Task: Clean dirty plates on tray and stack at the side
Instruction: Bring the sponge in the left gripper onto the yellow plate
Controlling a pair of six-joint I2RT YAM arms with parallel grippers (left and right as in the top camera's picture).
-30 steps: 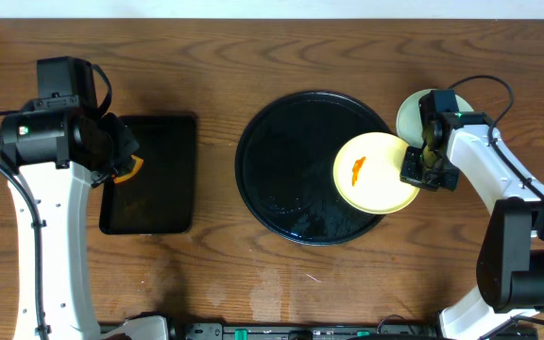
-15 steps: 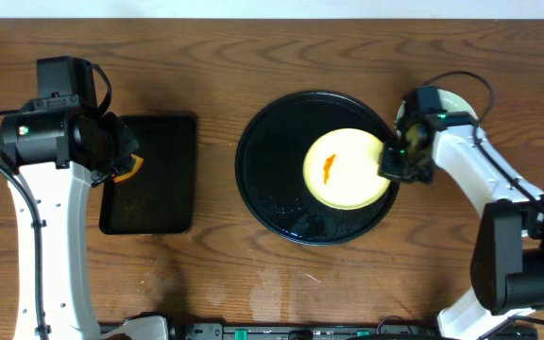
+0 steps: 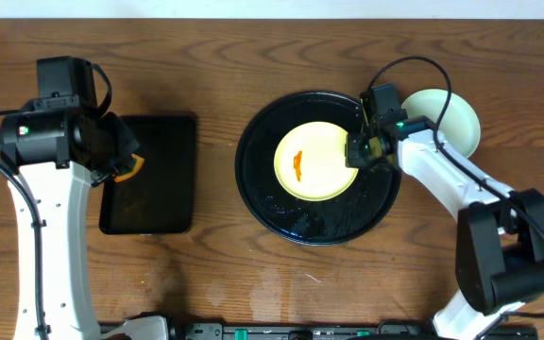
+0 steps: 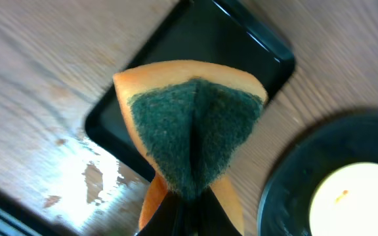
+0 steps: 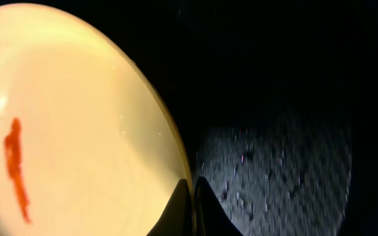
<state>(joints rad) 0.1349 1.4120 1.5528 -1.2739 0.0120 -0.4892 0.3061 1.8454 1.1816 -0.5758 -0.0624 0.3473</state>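
Both your hands are pinched tight: your right hand [image 5: 190, 202] grips the yellow plate [image 3: 314, 161] by its rim over the round tray [image 3: 261, 203], and your left hand [image 4: 180, 211] squeezes a sponge [image 4: 192, 128].

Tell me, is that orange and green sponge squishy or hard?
Probably squishy: the sponge is folded where the left end effector pinches it. Its green face looks rough, so it likely won't slip. It seems light, since one pinch holds it up.
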